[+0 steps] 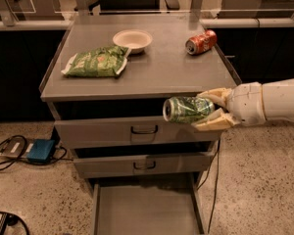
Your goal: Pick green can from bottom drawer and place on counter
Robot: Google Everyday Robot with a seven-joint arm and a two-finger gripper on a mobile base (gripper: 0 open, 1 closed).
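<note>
The green can (187, 109) lies on its side in my gripper (209, 110), silver end facing left. The gripper comes in from the right on a white arm and is shut on the can, one pale finger above it and one below. The can hangs in front of the top drawer's face, just below the front edge of the counter (157, 72). The bottom drawer (145, 209) is pulled out low in the view, a flat grey tray.
On the counter lie a green chip bag (95, 61), a white bowl (132, 39) and a red-orange soda can (201, 42) on its side. Two upper drawers with dark handles (144, 129) are closed. A blue box and cables (39, 151) lie on the floor at left.
</note>
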